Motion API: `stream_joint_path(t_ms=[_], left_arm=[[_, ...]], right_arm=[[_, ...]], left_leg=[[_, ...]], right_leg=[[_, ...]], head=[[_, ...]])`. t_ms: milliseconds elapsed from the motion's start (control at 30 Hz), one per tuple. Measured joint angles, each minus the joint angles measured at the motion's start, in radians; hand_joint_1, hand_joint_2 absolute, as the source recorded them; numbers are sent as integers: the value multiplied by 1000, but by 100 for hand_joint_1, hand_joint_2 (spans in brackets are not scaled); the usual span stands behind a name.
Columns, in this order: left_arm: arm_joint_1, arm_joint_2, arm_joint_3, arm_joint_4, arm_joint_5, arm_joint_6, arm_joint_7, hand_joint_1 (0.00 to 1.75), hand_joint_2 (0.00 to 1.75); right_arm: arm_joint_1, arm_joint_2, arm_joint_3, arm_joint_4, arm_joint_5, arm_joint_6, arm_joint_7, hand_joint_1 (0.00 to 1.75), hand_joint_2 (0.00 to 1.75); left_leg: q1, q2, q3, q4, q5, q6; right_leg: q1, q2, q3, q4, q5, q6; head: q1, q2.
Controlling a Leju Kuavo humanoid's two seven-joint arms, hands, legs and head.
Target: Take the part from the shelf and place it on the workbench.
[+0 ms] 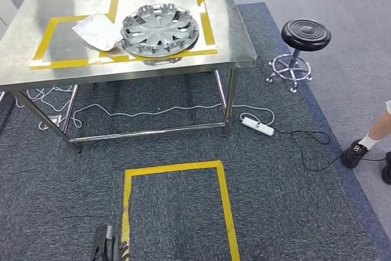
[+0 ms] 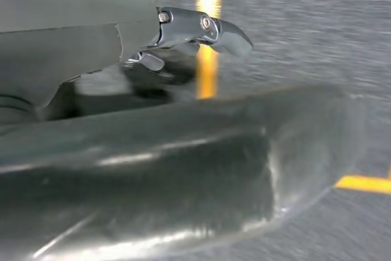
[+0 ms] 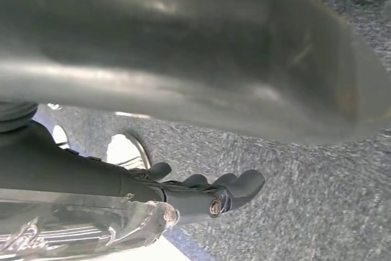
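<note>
The wheel cover [image 1: 159, 29] lies on the table [image 1: 27, 47]; it looks like light, stiff, slick plastic, so grip its rim; your left robot hand [image 2: 184, 35] and right robot hand [image 3: 203, 194] hang spread, empty.

The surface [image 1: 138, 59] is bare brushed steel, marked with yellow tape [image 1: 48, 33] in rectangles. On it lie a silver-grey hubcap [image 1: 159, 29] with a spoked pattern and a pale grey-white panel [image 1: 96, 30]. The carpet [image 1: 175, 212] is dark grey with fine speckling and bears a yellow tape square [image 1: 224, 194]. The stool [image 1: 305, 35] has a black ridged seat on a chrome base. A white cable [image 1: 138, 113] and white power strip [image 1: 258, 126] lie below. The fingers [image 2: 228, 33] are dark grey.
</note>
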Motion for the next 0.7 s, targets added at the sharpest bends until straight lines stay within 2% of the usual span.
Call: stream_joint_path(t_ms=[33,67,100,133,200,233,300,400,433,467,533,567,600,633,700], left_arm=[[6,3,5,15,-5,14,28,0,0],[14,5,8,28,-12,32,61,0,0],[24,7,9,39,-23,54,95,0,0],[33,9,9,48,-37,77,126,0,0],[42,10,6,62,-68,122,172,0,0],[42,10,3,67,-86,145,191,0,0],[39,10,-11,76,-130,195,243,0,0],[38,11,-58,91,-228,301,363,0,0],[38,11,-77,94,-252,335,396,0,0],[38,11,-94,95,-269,365,423,0,0],[37,10,-118,97,-279,404,450,0,0],[37,10,-127,98,-280,413,456,0,0],[37,10,-134,99,-281,417,459,0,0],[37,10,-139,100,-281,418,461,0,0],[37,9,-148,102,-280,420,462,0,0]], right_arm=[[-2,0,-2,0,-1,5,-8,0,0],[-4,0,-3,0,-3,11,-16,0,0],[-5,0,-5,0,-6,17,-24,0,0],[-6,0,-6,0,-10,22,-30,0,0],[-7,0,-8,0,-16,28,-36,0,0],[-8,0,-9,0,-17,28,-37,0,0],[-11,0,-12,0,-14,22,-38,0,0],[-13,0,-12,0,2,4,-34,0,0],[-13,0,-12,0,5,-2,-33,0,0],[-13,0,-12,0,7,-6,-32,0,0],[-14,0,-12,0,5,-11,-32,0,0],[-13,1,-12,0,4,-12,-32,0,0],[-12,1,-12,0,3,-12,-32,0,0],[-11,1,-12,0,3,-12,-32,0,0],[-13,1,-12,0,3,-13,-32,0,0]], left_leg=[[2,0,-32,68,-28,-3],[3,0,-54,115,-40,-5],[4,0,-58,125,-31,-6],[6,0,-44,97,-4,-7],[11,0,21,-30,64,-10],[14,-1,50,-91,84,-9],[15,-4,74,-147,91,0],[14,-4,71,-149,92,23],[14,-3,71,-150,94,30],[15,-3,70,-151,96,35],[12,-2,67,-151,98,42],[10,-2,66,-150,98,43],[9,-2,66,-150,98,44],[9,-3,67,-150,99,44],[8,-4,68,-149,99,42]], right_leg=[[0,-1,-2,0,1,-1],[0,-1,-2,0,1,-2],[-1,0,-3,0,2,-2],[-2,1,-2,0,2,-1],[-3,2,-1,1,2,5],[-1,2,-4,5,1,11],[5,1,-10,11,1,22],[2,0,-20,22,-8,36],[1,-1,-31,47,-27,40],[1,-1,-52,96,-57,44],[1,-1,-112,236,-127,48],[1,-1,-134,291,-146,48],[1,-1,-141,310,-146,48],[1,-1,-128,289,-127,46],[1,-1,-59,157,-62,40]], head=[[0,0],[0,0],[0,0],[0,0],[-1,0],[-2,0],[-3,0],[0,0],[2,0],[4,0],[7,0],[7,0],[7,0],[7,0],[7,0]])
